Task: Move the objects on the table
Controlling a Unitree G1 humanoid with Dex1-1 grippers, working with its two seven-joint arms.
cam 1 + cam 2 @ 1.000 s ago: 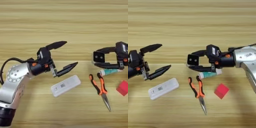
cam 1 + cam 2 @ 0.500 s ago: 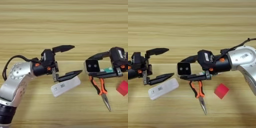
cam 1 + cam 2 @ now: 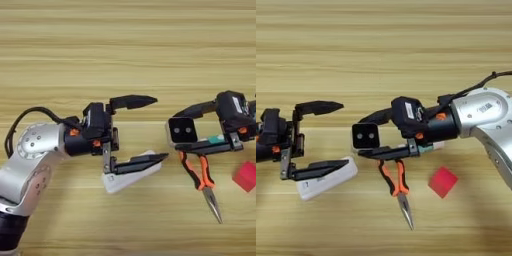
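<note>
Between its fingers | white-and-green tube (image 3: 365, 135) is pinched by right gripper (image 3: 372, 134), red cube (image 3: 443, 181) behind-right | left gripper (image 3: 150, 130) spread over white bar (image 3: 131, 175) | tube should be kept level, clear of pliers (image 3: 397, 186) beneath.

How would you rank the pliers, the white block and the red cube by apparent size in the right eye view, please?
1. Orange-handled pliers, longest, partly under the right gripper.
2. White block, partly under the left gripper; its full length is unsure.
3. Red cube, clearly smallest.
</note>
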